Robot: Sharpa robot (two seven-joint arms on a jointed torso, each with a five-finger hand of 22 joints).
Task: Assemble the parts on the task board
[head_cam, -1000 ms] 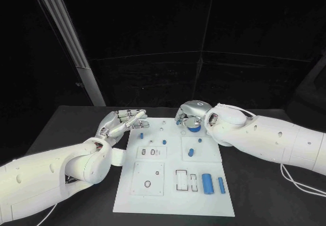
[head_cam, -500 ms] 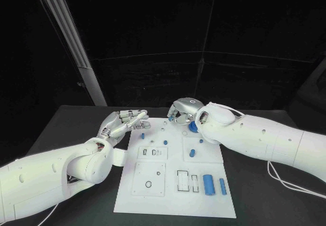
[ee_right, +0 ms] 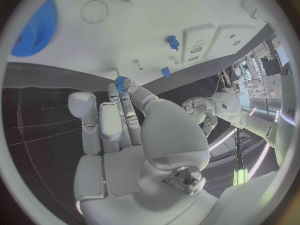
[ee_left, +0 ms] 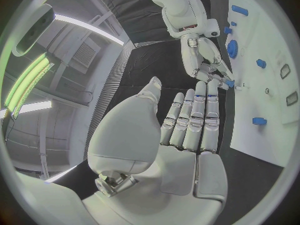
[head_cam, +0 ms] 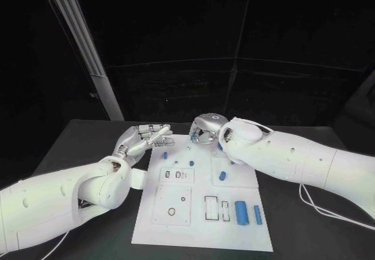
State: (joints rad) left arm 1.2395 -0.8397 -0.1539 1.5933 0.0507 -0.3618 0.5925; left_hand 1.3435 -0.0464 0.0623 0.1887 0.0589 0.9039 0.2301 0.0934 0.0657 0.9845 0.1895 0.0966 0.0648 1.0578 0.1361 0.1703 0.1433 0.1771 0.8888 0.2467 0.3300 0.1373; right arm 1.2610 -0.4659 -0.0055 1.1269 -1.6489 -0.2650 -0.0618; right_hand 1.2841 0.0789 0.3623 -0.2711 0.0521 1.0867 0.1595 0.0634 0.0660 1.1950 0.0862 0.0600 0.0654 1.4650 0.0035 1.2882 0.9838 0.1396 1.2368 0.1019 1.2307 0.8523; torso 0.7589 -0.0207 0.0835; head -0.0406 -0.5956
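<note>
black counter (head_cam: 70,141) and dark walls form the setting; the white task board (head_cam: 205,227) is laid at the counter's middle, its long side running from near edge to far edge. the left hand (head_cam: 143,139) is seen just beside the board's far left corner, fingers extended side by side and apart from the thumb, nothing held. the right hand (head_cam: 205,130) is placed over the board's far edge; in the right wrist view a small blue part (ee_right: 120,81) is pinched at its fingertips (ee_right: 129,85). a blue gear (ee_right: 34,30) lies flat on the board near the far edge. two blue cylinders (head_cam: 241,212) are laid side by side near the board's near right corner, and a small blue peg (head_cam: 222,175) lies toward the right edge at mid-length. pale rectangular recesses (head_cam: 173,205) are seen on the board's left half.
</note>
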